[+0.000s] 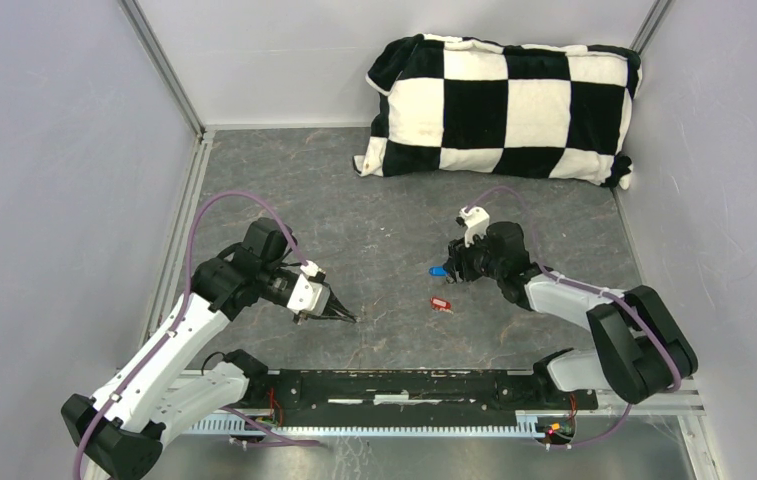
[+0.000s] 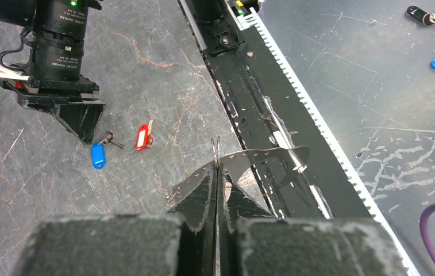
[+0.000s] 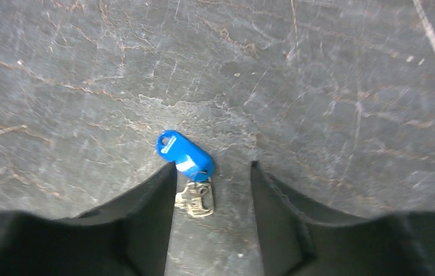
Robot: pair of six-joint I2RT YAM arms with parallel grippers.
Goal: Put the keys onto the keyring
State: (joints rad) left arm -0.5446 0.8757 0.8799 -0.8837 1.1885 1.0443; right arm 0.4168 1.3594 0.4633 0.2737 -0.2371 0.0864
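Top external view shows our left gripper (image 1: 342,316), left of centre, clamped fully shut on what we take for the keyring (image 2: 215,150), a thin silvery loop at its tips that could twist or slip. Just right of centre lie the red key (image 1: 441,305) and, above it, the blue key (image 1: 438,271), flat on the table (image 1: 354,200). Our right gripper (image 1: 457,266) stands half open astride the blue key, holding nothing; closing could skid it away.

Just a squishy black-and-white checkered pillow (image 1: 502,108) lying at the far end of the dark grey marbled tabletop (image 1: 354,220).
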